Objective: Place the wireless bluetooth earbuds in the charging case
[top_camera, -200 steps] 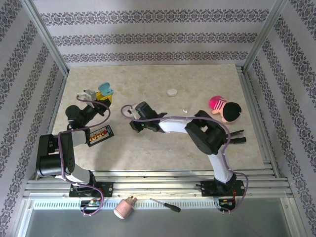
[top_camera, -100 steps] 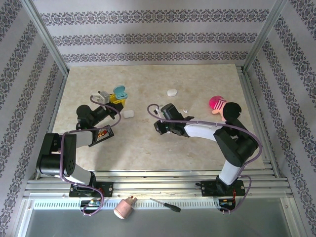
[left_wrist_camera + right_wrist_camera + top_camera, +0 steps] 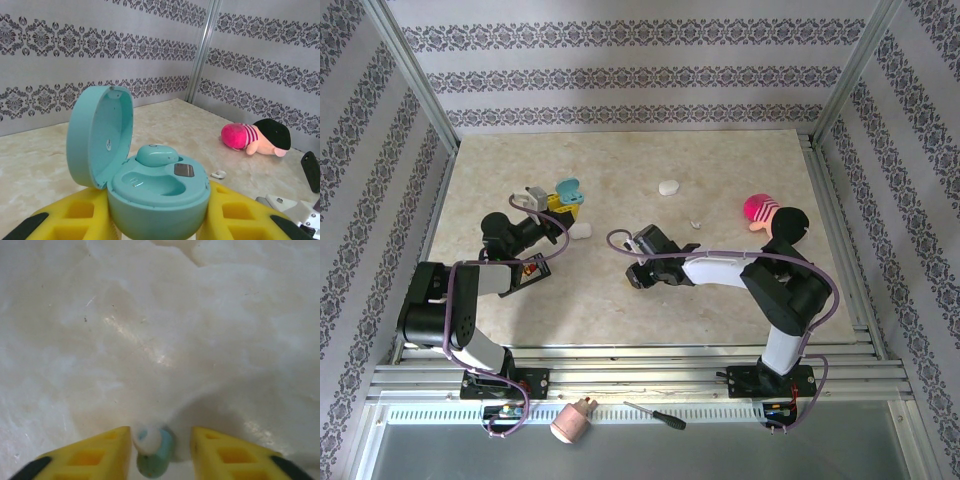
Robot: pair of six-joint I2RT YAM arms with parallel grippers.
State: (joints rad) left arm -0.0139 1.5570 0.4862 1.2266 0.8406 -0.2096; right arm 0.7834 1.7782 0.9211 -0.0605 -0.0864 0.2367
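My left gripper [image 3: 157,222] is shut on the teal charging case [image 3: 159,195], holding it upright with its lid [image 3: 100,135] swung open. One teal earbud [image 3: 156,155] sits in the far socket; the near socket [image 3: 150,184] is hollow. From above, the case [image 3: 567,190] is at the table's left. My right gripper [image 3: 159,440] points down at the table, jaws apart. A teal earbud with a white tip [image 3: 152,452] lies between them, against the left finger [image 3: 95,455] and clear of the right finger. From above, the right gripper [image 3: 633,276] is mid-table.
A white case [image 3: 581,230] lies just right of the left gripper, another white case [image 3: 668,187] farther back. A small white earbud [image 3: 696,224] lies near a pink and black plush toy [image 3: 770,215]. A black card [image 3: 525,270] lies under the left arm.
The right gripper swung right, then came slightly back toward the near edge, and its jaws opened off the teal earbud. The left gripper carried the open case to the right.
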